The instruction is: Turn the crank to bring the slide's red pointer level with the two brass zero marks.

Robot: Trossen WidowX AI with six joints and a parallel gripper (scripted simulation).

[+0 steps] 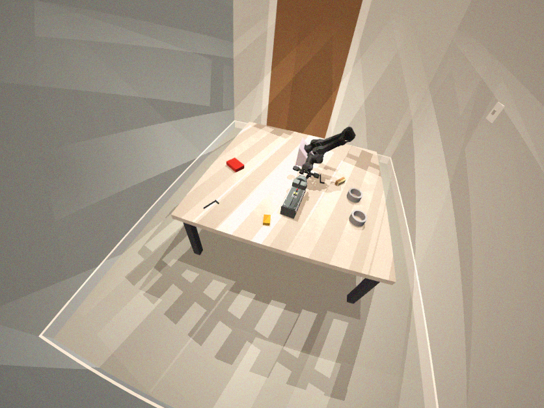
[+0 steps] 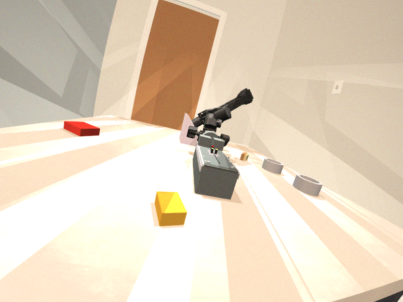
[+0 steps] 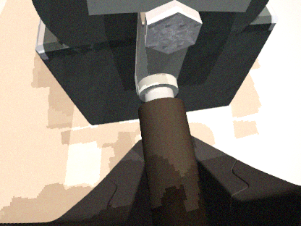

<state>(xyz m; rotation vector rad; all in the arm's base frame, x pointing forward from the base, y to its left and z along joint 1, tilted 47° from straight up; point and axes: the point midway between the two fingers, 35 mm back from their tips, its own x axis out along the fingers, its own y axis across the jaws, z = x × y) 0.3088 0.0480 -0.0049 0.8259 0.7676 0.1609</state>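
Observation:
The machine is a long dark grey box on the table. Its crank handle is a brown cylinder with a pale collar, on an arm with a grey hexagonal end. My gripper is shut on the brown handle, with one finger on each side; in the exterior view the fingertips are hidden behind the machine. The red pointer shows small in the top slot, close to the brass marks and slightly on the crank side. The wrist view hides both.
A pink panel stands beside the arm. A red block lies left, a yellow block near the front. Two grey rings and a small tan block lie right. A black bent rod lies front left.

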